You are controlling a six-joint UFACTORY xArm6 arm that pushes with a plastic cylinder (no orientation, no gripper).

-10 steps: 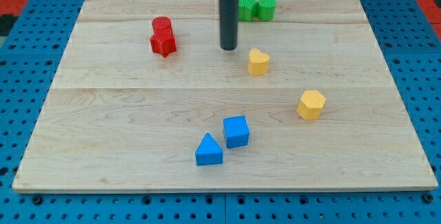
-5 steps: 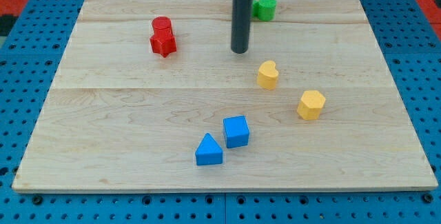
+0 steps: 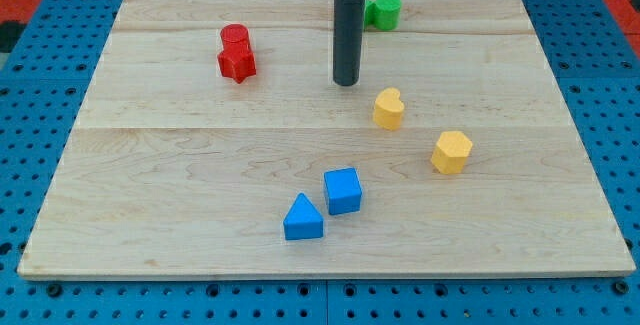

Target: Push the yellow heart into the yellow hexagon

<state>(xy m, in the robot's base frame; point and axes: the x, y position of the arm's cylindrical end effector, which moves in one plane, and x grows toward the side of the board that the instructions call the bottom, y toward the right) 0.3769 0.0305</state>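
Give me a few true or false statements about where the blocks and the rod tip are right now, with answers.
1. My tip touches the yellow heart. False: it stands apart, up and to the view's left of it.
2. The yellow heart and yellow hexagon are apart. True.
3. The blue cube sits at the view's top edge. False: it is near the view's bottom, beside the blue triangle.
4. A green block lies to the view's right of the rod. True.

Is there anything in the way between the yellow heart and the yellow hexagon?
No, nothing visible. The yellow heart and the yellow hexagon have only bare board between them. My tip sits just up and to the view's left of the heart, apart from it, with nothing between them either.
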